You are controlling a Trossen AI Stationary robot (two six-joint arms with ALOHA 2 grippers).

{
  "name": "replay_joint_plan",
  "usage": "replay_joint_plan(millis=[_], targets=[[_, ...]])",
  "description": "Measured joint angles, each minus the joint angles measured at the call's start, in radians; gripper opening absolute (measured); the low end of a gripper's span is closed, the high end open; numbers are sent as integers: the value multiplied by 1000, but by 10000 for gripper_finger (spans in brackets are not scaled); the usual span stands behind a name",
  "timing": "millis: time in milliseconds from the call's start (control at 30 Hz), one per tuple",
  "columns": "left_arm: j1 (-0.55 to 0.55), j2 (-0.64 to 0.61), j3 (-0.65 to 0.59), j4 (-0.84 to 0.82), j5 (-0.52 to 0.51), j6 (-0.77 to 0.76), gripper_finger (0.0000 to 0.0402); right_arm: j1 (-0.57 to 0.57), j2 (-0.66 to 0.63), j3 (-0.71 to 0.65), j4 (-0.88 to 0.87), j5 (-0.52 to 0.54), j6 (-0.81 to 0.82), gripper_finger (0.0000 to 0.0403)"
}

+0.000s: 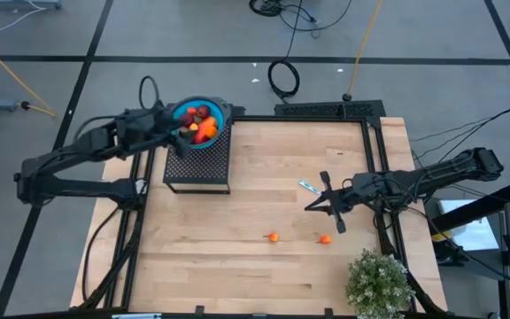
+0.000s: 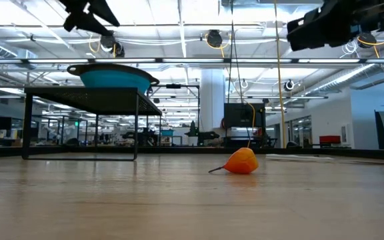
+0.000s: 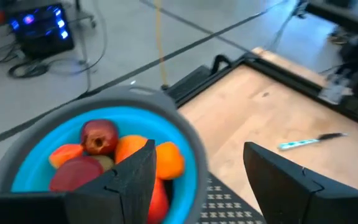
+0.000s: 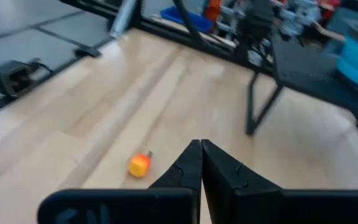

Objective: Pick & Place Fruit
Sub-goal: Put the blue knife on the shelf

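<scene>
While most fruit sits heaped in blue bowl on black stand at table's far left corner, two small orange pieces lie loose on table near front. Left gripper poised directly above bowl, jaws apart, empty, fruit below and mostly left of the gap between them. Right gripper raised above table, jaws together, nearer orange piece just beside and below, not touching. Blue utensil close by.
</scene>
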Motion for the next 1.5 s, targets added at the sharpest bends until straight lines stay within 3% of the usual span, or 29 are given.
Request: replay_joint_plan(millis=[433, 733, 900, 1500], targets=[[-196, -51, -4, 6, 12, 105, 241, 0, 0, 0, -56, 29, 16, 0], [-264, -114, -137, 161, -20, 136, 241, 0, 0, 0, -87, 31, 38, 0], [-290, -178, -202, 196, -21, 126, 238, 0, 0, 0, -119, 104, 62, 0], [-381, -331, -382, 275, -28, 128, 73, 1, 1, 0, -218, 212, 147, 0]])
